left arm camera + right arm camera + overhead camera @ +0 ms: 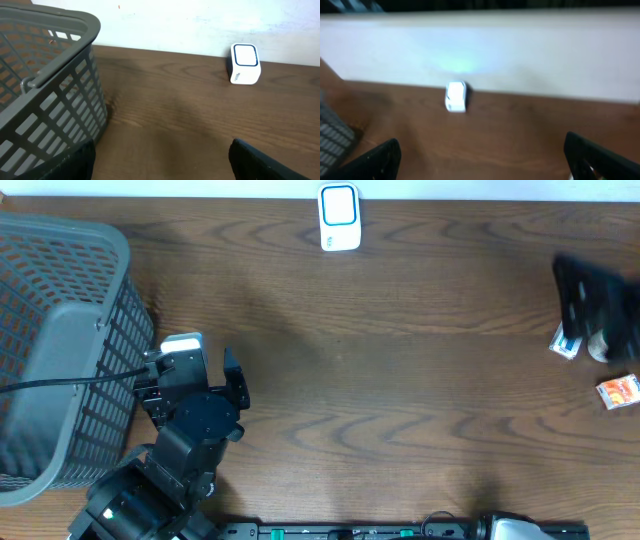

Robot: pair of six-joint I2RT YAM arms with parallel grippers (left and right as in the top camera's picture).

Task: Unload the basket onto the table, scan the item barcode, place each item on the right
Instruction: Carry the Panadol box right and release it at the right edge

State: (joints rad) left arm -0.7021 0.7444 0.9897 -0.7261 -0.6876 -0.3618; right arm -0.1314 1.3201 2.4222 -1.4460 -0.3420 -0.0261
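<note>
The white scanner [339, 218] stands at the far edge of the counter [400, 400], its blue-framed window facing me. Well to the scanner's left, on the near side, sits the grey mesh basket [60, 350]. The left gripper [162, 152] hangs just beside the basket, on its scanner side. It points toward the scanner, fingers spread wide with nothing between them.

Far to the scanner's right, at the counter's edge, the right gripper [481, 142] shows as a dark blur in the overhead view. Its own camera shows the fingers spread apart and empty. A blue-and-white pack [565, 343] lies partly under that blur, and an orange packet [617, 391] lies on the counter just nearer than it. Which of the two is the item to scan I cannot tell.
</note>
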